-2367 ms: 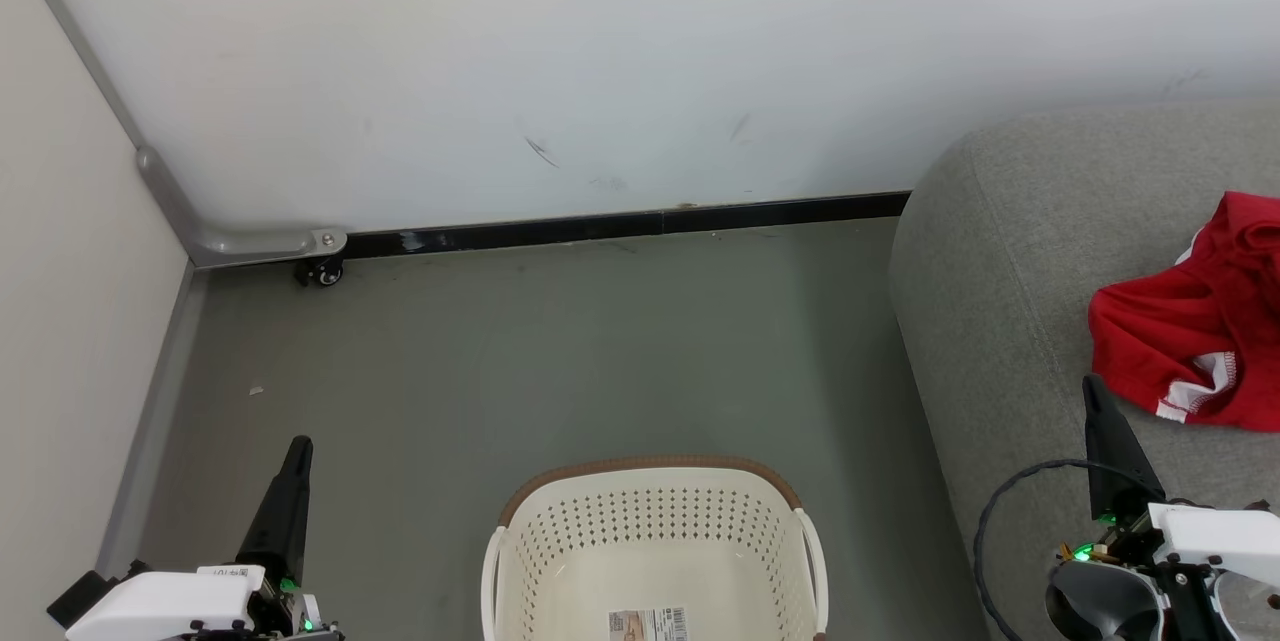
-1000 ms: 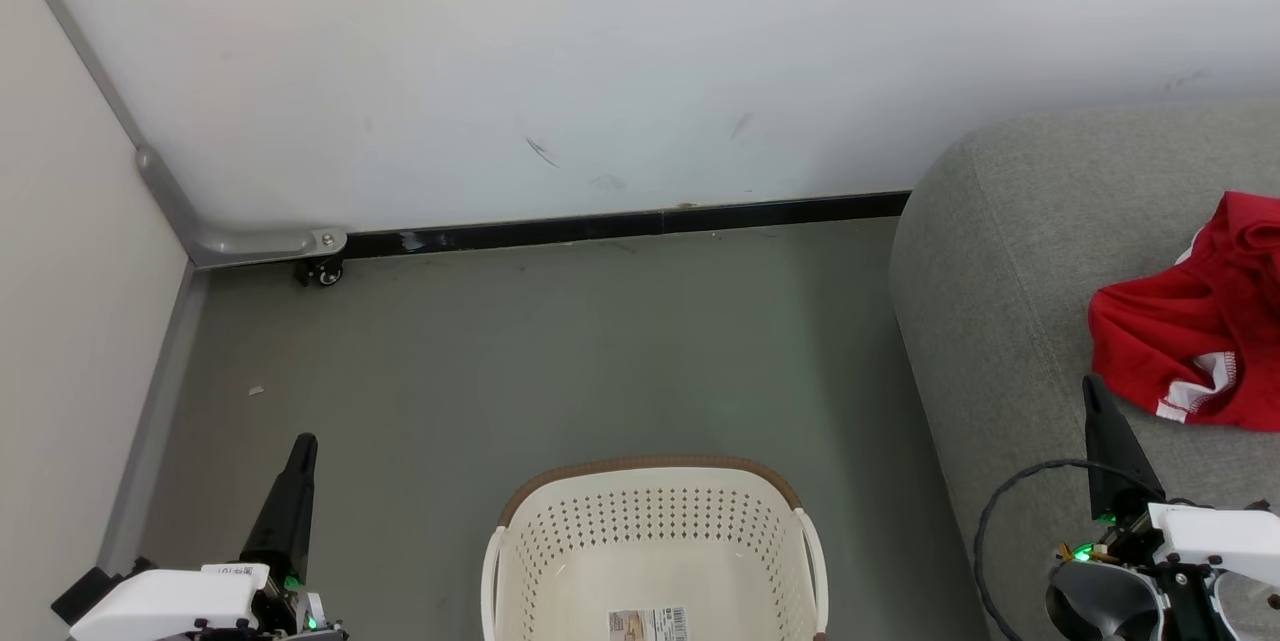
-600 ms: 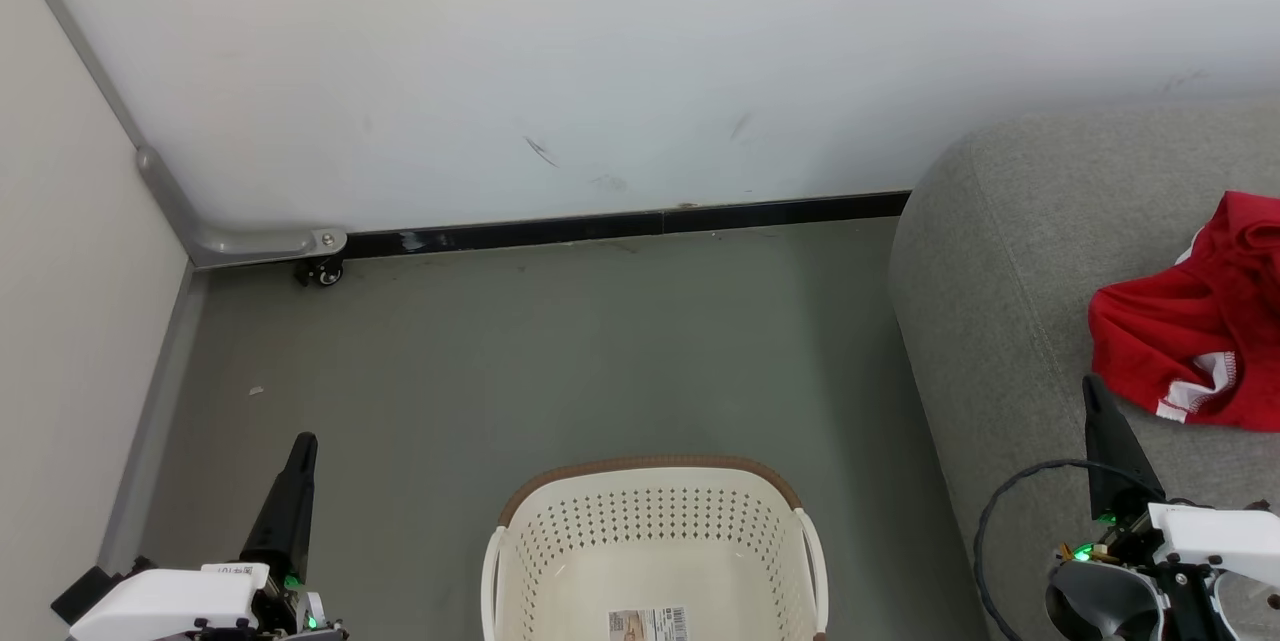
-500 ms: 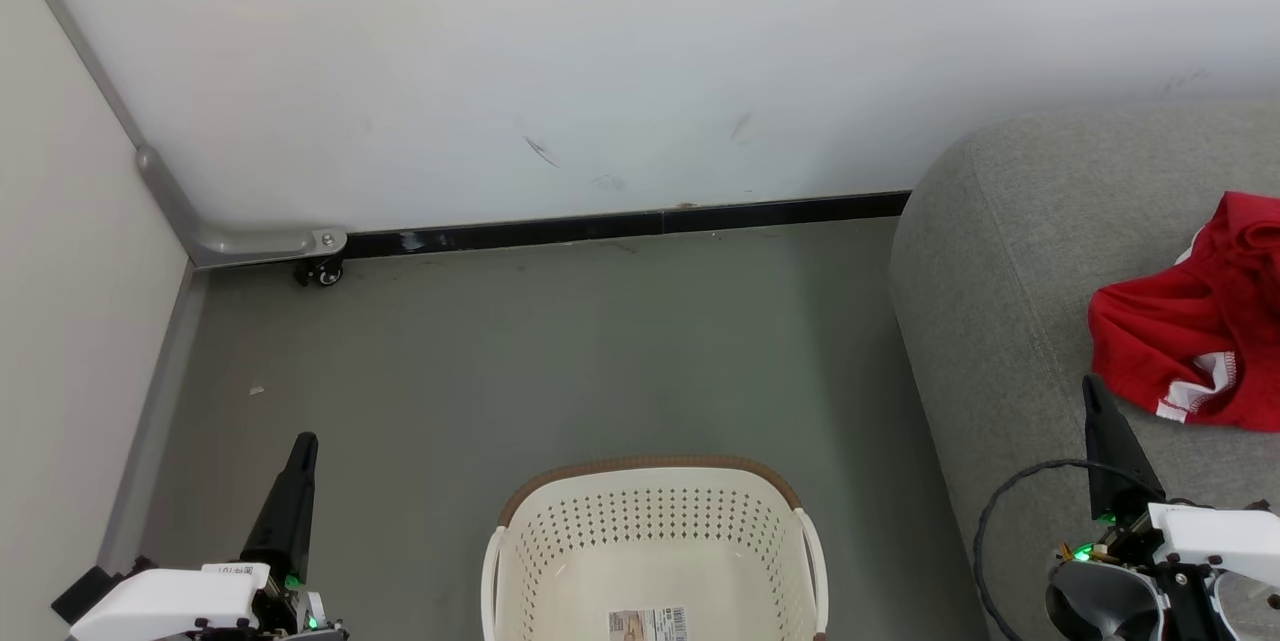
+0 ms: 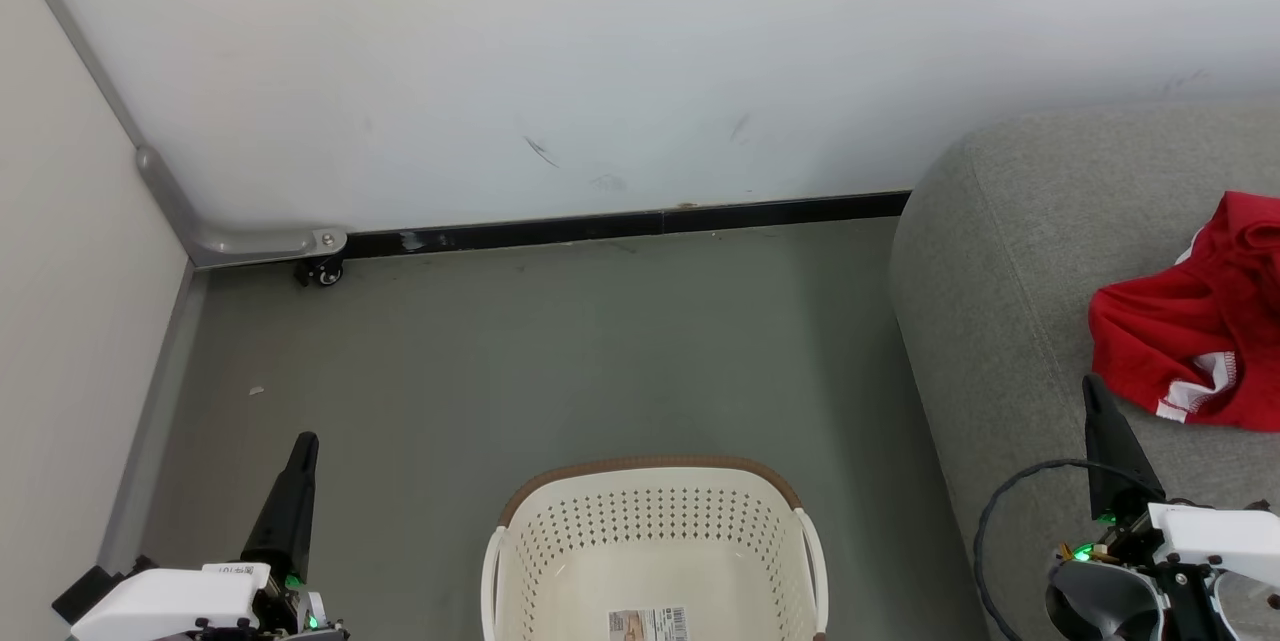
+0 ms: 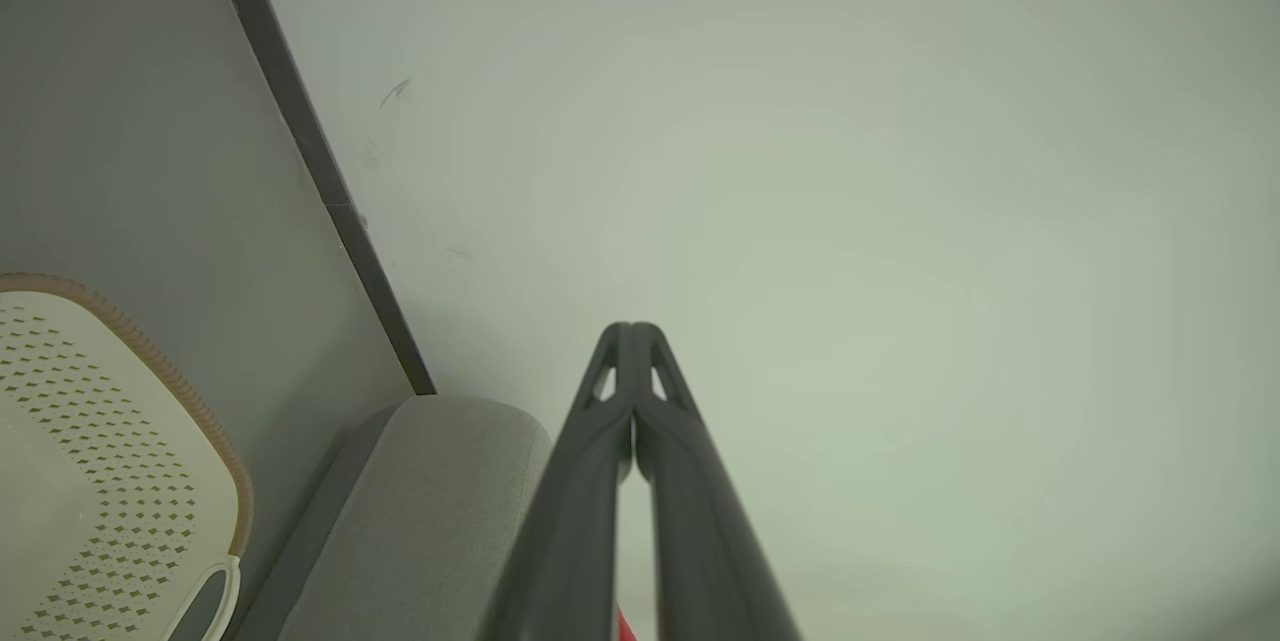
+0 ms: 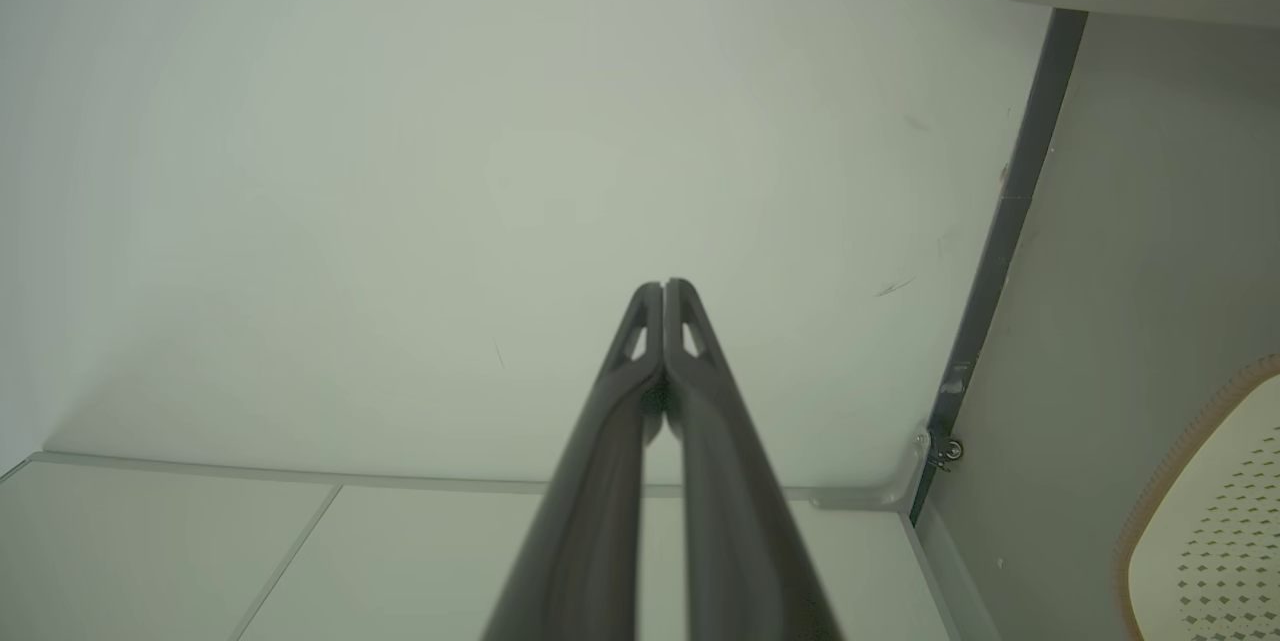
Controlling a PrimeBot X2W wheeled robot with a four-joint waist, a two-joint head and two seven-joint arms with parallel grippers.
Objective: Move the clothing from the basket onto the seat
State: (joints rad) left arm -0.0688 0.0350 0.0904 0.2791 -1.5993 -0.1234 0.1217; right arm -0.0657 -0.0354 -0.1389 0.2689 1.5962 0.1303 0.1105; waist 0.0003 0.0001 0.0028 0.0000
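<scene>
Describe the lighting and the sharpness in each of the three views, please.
Head view: soft even light, no glare, clothing and seat sharp. Left wrist view: greenish cast, left pincer blurring toward the bottom edge. Right wrist view: same cast, right pincer blurred low down.

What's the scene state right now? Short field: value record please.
basket: on the floor, no clothing in the part that shows, paper label on its base
clothing: red heap lying on the seat
seat: grey, to the right of the basket
left gripper: shut, holding nothing, left of the basket
right gripper: shut, holding nothing, over the seat
</scene>
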